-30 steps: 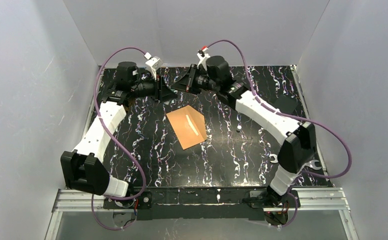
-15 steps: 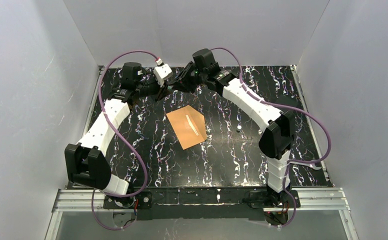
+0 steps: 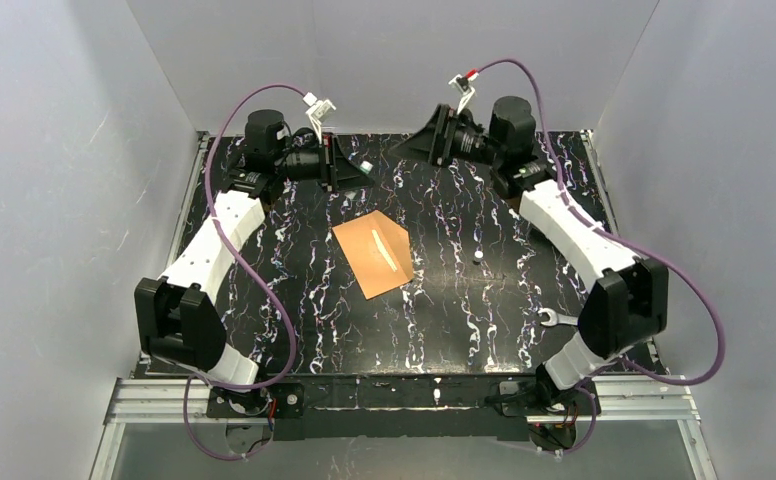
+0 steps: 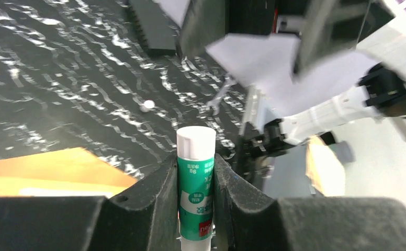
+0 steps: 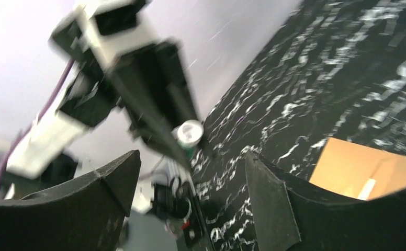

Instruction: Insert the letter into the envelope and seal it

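Observation:
The orange-brown envelope [image 3: 374, 256] lies flat mid-table with a thin white strip [image 3: 388, 250] across it; corners of it show in the wrist views [image 4: 44, 170] [image 5: 359, 166]. The letter is not visible in any view. My left gripper [image 3: 350, 168] [image 4: 195, 157] hovers at the back left, shut on a green glue stick [image 4: 195, 183] with a white end, which stands upright between the jaws. My right gripper [image 3: 416, 142] [image 5: 190, 159] is raised at the back right, facing the left one, jaws open wide with nothing between them. The glue stick [image 5: 189, 134] shows beyond its fingers.
A small white round piece [image 3: 477, 257] [image 4: 147, 104] lies right of the envelope. A metal wrench [image 3: 554, 318] rests near the right arm's elbow. White walls close in the black marbled table [image 3: 464, 330] at the back and both sides.
The two grippers met at the back middle; my right gripper has opened and pulled away to the right. My left gripper moved slightly right, still holding the glue stick.

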You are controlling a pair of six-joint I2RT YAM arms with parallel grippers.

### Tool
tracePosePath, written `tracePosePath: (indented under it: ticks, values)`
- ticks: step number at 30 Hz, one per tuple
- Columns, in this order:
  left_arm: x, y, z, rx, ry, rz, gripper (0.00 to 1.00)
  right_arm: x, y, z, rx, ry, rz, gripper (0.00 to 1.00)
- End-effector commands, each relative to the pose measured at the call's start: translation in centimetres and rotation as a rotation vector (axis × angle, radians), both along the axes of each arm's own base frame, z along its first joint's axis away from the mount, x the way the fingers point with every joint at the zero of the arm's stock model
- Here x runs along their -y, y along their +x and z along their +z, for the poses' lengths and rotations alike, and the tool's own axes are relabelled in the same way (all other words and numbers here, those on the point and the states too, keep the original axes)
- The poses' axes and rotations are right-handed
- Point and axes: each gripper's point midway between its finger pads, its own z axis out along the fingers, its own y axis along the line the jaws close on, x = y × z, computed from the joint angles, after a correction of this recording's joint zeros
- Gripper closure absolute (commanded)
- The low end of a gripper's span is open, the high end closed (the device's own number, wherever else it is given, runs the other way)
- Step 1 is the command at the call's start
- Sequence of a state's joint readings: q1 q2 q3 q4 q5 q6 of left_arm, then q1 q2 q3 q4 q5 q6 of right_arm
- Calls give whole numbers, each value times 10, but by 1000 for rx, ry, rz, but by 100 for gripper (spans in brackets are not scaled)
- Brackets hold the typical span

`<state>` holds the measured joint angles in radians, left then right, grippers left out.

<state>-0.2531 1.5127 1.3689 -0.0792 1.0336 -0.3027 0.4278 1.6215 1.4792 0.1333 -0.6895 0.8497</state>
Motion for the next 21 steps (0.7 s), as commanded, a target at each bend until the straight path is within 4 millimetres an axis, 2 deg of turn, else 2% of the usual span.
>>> tracePosePath:
  ticks: [1, 4, 6, 11, 13, 21]
  values:
    - [11, -32, 43, -119, -139, -159, 100, -10, -77, 38, 379, 70, 311, 18]
    - [12, -43, 47, -99, -145, -232, 100, -13, -78, 31, 359, 51, 321, 18]
    - [12, -47, 47, -85, -145, -254, 100, -17, -79, 34, 345, 68, 323, 21]
    - [12, -59, 53, -43, -152, -329, 100, -24, -75, 43, 330, 131, 301, 40]
    - [12, -61, 54, -35, -152, -335, 100, -28, -73, 47, 318, 149, 305, 44]
    - [13, -59, 53, 16, -146, -328, 100, -43, -77, 45, 302, 152, 349, 34]
